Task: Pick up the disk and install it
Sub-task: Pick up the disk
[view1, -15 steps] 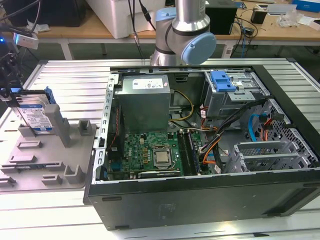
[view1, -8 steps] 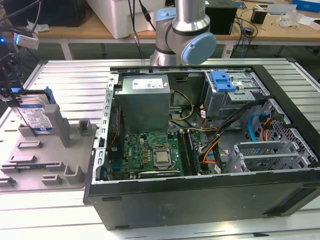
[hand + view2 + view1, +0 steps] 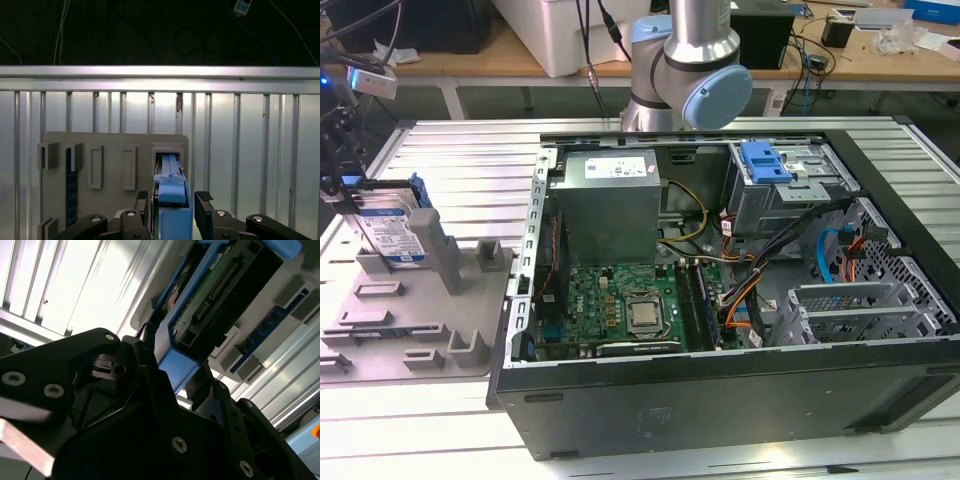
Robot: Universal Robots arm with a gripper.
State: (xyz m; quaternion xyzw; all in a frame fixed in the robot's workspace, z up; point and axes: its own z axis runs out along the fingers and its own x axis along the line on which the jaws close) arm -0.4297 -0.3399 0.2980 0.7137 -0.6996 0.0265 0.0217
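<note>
1 flat silver hard drive in a blue plastic carrier, the disk (image 3: 395,232), is upright at the black hand (image 3: 172,196), whose 2 fingers are part open around its blue frame. It is seen at a slot of the grey moulded tray (image 3: 430,330), at the tray's end away from the open black computer case (image 3: 720,415).
</note>
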